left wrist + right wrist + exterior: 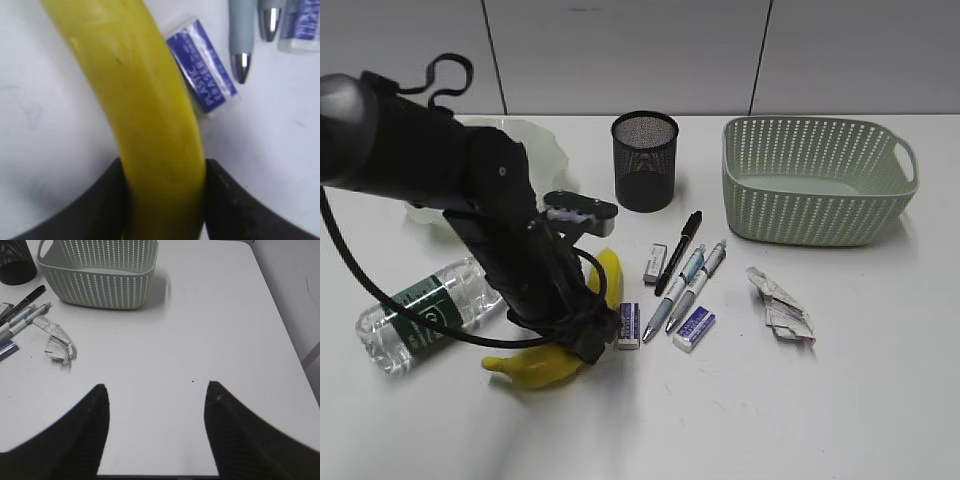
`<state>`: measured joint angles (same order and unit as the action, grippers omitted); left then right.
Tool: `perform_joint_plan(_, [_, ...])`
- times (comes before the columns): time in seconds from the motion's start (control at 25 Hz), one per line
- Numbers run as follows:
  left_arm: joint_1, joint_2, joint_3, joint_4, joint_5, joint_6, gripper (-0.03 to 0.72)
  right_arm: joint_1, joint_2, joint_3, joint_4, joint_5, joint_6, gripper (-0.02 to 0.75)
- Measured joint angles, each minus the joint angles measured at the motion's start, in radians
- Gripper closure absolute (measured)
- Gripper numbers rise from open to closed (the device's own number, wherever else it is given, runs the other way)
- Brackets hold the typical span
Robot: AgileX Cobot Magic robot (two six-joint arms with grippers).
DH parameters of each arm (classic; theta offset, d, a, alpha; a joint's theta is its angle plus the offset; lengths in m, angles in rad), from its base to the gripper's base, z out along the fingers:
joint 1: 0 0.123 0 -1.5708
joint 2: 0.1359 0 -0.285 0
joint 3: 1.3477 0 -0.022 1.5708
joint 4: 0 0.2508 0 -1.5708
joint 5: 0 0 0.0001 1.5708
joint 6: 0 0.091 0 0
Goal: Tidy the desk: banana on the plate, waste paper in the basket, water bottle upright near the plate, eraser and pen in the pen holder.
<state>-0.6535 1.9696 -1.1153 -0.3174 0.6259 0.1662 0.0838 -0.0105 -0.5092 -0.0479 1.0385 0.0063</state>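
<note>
The left tool (165, 200) was clamped on the curved bright-yellow banana (140, 110) lying on the white tabletop (770, 420); the right tool (155, 390) hung with its fingers apart.

Left arm (440, 170): matte black throughout, thick rounded tubular links, upper link capped by a glossy grey-black domed end at the frame's left edge. Black cable (380, 290) loops out from under the arm and runs back toward the wrist; a second thin black cable curls in a hook shape above the upper link. Small grey block with ribbed face (582, 208) sits on the wrist section.

Left pincer (165, 200): two black fingers (100, 210), smooth, slightly glossy, broadening toward the base.

Right pincer (155, 400): two black fingers (240, 435), tapered to blunt points, finely textured inner surface.
</note>
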Motion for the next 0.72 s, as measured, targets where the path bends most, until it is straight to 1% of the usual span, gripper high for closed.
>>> perform_joint_plan(0.12, [0.000,-0.076,0.001,-0.045,0.040,-0.001,0.356,0.000,0.000,0.000,0.000,0.000,0.000,0.258])
perform_joint_plan(0.24, [-0.001,-0.193,0.001,-0.055,0.039,-0.014,0.356,0.000,0.000,0.000,0.000,0.000,0.000,0.258])
perform_joint_plan(0.32, [0.006,-0.275,0.001,-0.023,0.016,-0.048,0.356,0.000,0.000,0.000,0.000,0.000,0.000,0.258])
perform_joint_plan(0.4, [0.031,-0.336,0.001,0.043,-0.020,-0.097,0.356,0.000,0.000,0.000,0.000,0.000,0.000,0.258])
perform_joint_plan(0.52, [0.125,-0.380,0.000,0.124,-0.089,-0.158,0.356,0.000,0.000,0.000,0.000,0.000,0.000,0.258])
perform_joint_plan(0.56, [0.169,-0.380,0.000,0.136,-0.118,-0.166,0.356,0.000,0.000,0.000,0.000,0.000,0.000,0.258])
perform_joint_plan(0.64, [0.258,-0.362,0.000,0.143,-0.175,-0.174,0.356,0.000,0.000,0.000,0.000,0.000,0.000,0.258])
perform_joint_plan(0.72, [0.326,-0.326,0.000,0.129,-0.247,-0.176,0.356,0.000,0.000,0.000,0.000,0.000,0.000,0.258])
